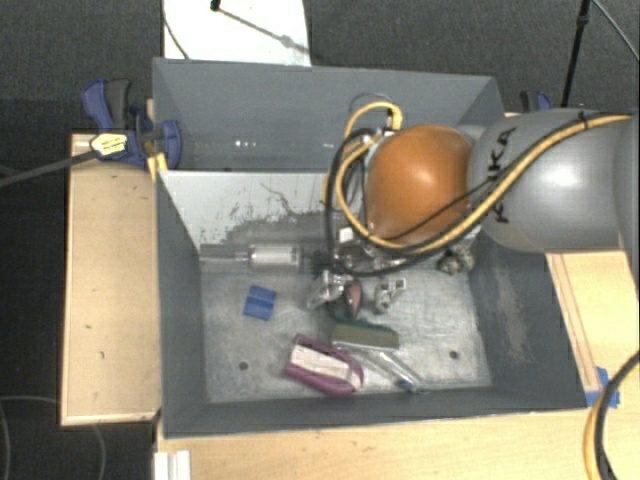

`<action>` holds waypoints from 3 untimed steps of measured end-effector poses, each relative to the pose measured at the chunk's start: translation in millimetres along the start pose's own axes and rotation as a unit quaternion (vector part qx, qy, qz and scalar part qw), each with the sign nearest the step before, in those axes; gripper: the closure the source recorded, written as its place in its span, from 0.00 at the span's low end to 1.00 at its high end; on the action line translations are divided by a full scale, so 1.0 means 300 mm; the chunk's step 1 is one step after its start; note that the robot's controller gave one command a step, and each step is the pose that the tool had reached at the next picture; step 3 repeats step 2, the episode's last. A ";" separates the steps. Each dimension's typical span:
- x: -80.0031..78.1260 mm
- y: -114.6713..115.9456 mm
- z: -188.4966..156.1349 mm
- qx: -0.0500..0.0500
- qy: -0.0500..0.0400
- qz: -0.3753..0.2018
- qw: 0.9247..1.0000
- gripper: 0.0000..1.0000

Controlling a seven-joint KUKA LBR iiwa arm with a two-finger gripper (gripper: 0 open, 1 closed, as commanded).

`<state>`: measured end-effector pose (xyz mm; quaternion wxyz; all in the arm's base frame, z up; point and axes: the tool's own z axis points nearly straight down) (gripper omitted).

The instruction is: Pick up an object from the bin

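Note:
My gripper (357,298) is low over the middle of the bin floor and stands open, its two metal fingertips (325,296) apart. Between them lies a small dark reddish thing (352,294), partly hidden by the gripper; I cannot tell whether the fingers touch it. Just in front of the gripper lies a flat olive-grey block (366,337). Further forward lies a purple and white packet (322,366), with a small clear piece (402,374) to its right.
A small blue block (259,302) lies to the left of the gripper. A silver cylinder (272,258) rests against the back wall at the left. The arm with its orange cover and cables comes in from the right over the bin's back right part.

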<state>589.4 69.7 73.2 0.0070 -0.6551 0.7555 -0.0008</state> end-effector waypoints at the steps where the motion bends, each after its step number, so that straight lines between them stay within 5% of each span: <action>1: -0.003 -0.002 -0.007 0.000 0.000 0.004 1.000 1.00; 2: -0.066 0.006 -0.530 -0.002 0.002 -0.139 0.990 1.00; 3: -0.066 0.006 -0.530 -0.002 0.002 -0.139 0.990 1.00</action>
